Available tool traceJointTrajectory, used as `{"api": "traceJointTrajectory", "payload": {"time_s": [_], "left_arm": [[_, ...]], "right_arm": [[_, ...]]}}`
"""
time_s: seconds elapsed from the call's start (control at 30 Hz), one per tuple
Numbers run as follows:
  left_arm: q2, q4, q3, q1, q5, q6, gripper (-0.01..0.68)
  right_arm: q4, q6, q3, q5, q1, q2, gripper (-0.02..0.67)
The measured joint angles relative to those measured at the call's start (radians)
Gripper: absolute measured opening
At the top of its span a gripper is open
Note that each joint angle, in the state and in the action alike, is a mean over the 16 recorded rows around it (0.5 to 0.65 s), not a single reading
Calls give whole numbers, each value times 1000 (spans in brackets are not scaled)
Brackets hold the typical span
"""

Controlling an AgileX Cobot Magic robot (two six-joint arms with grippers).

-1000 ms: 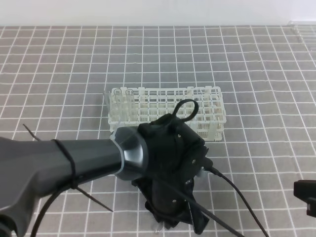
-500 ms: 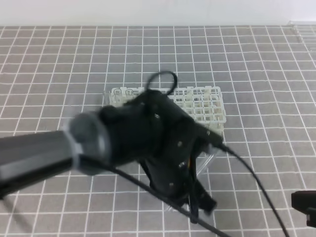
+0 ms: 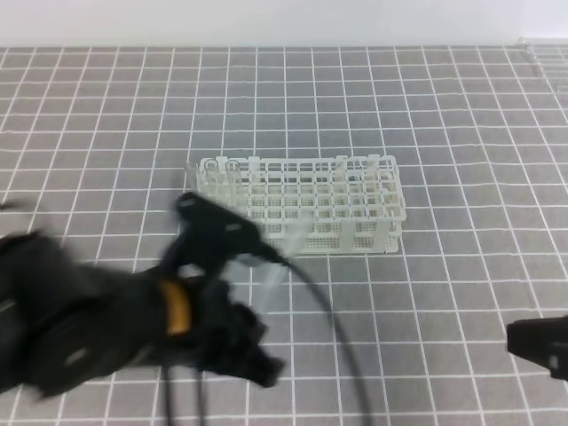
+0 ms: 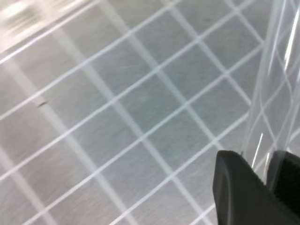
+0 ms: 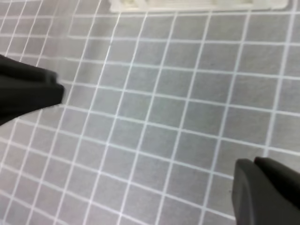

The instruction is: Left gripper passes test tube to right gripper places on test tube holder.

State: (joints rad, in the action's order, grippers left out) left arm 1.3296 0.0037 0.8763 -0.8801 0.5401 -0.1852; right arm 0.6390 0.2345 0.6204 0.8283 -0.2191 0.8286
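My left gripper (image 3: 253, 342) is motion-blurred at the lower left of the high view. It is shut on a clear test tube (image 3: 286, 253) that slants up toward the white test tube holder (image 3: 355, 200). The left wrist view shows the test tube (image 4: 272, 93) pinched between the black fingers (image 4: 236, 187), above the grid mat. My right gripper (image 3: 537, 344) sits at the far right edge, shut and empty, well apart from the tube. In the right wrist view its fingers (image 5: 262, 192) lie together at the bottom right, and the test tube holder (image 5: 197, 4) is at the top edge.
Two other clear tubes (image 3: 222, 177) stand in the holder's left end. A black cable (image 3: 328, 337) trails from the left arm toward the front edge. The grey mat with white grid lines (image 3: 444, 106) covers the whole table. The left arm (image 5: 23, 89) shows dark at the right wrist view's left.
The left arm has swung fast to the left and down, uncovering the holder, and carries the tube with it. The right gripper has barely moved.
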Motion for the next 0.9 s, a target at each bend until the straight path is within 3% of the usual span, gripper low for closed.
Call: {"api": "traceJointTrajectory", "payload": {"time_s": [0.2, 0.47, 0.67, 0.9], "left_arm": [[-168, -34, -234, 46, -249, -22, 65], [-279, -72, -430, 61, -578, -41, 65], [-289, -73, -485, 61, -736, -49, 59], [-288, -46, -497, 61, -824, -52, 58]], "right_arm": [[38, 28, 76, -32, -100, 112, -13], [-1, 59, 189, -196, -326, 255, -13], [-96, 68, 179, -453, -499, 248, -13], [-182, 92, 24, -882, -681, 165, -13]]}}
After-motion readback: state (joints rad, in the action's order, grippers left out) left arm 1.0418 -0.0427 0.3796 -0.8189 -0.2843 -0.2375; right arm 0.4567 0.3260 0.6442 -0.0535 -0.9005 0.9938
